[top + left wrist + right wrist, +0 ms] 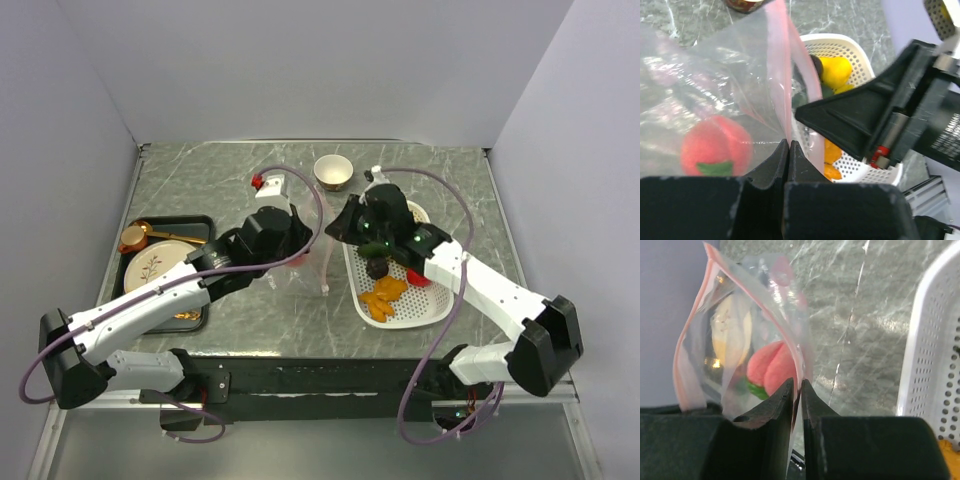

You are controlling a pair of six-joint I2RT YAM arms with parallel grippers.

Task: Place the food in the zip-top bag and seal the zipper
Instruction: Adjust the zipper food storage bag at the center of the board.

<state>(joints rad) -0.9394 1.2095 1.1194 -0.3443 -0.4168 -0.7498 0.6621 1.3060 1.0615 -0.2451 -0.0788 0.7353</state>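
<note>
Zip-top bag (318,255) hangs mouth-up at centre frame in the top view, above the worktop (220,175) between the two arms. The mouth gapes, and the zipper (688,315) bows out in a pale pink loop, unsealed. Low inside lies one pink, peach-like piece (771,371).

Left tool (789,145) is clenched on the bag's pink rim. Right tool (796,385) is pinched onto another stretch of that rim, with film caught between its fingers.

Just right of the bag, the white basket (437,308) holds the rest of the food (385,295): orange, red, dark and yellow pieces.

We judge the task early. One piece is bagged, most remains to move, and sealing is not yet begun.

Left of frame are gold dishes (135,238) on a dark tray (200,220). A cup (333,172) sits upper centre.
</note>
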